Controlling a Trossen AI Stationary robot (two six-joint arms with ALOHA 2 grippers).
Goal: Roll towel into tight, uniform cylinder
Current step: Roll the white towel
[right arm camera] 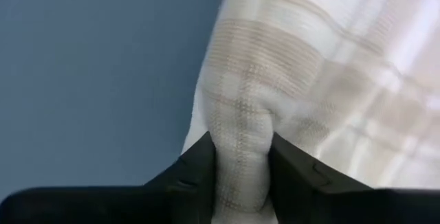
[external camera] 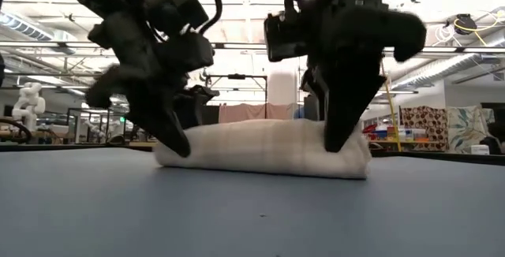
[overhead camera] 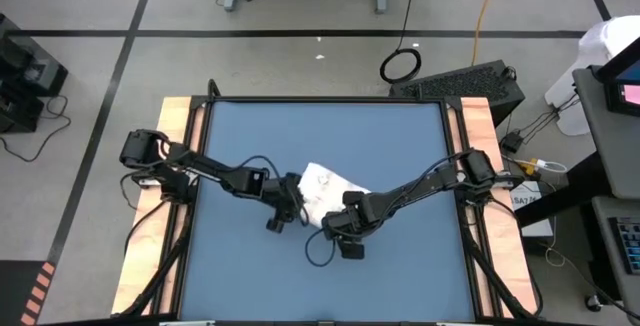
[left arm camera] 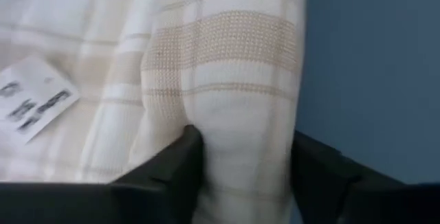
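White, one rolled towel (external camera: 264,148) has both ends pinched: left gripper (left arm camera: 240,165), right gripper (right arm camera: 242,165).

No text can be read anywhere but a few letters on the white box right of the table; the only other printed thing is a small white label (left arm camera: 34,100) lying on the towel (left arm camera: 227,80), seen in the left wrist view; it bears a few dark marks in short rows, too blurred to make out as letters or numbers; in the high view the same label shows only as faint grey specks on the cloth; the other equipment around the tabletop (overhead camera: 400,256) carries no legible sign or brand.
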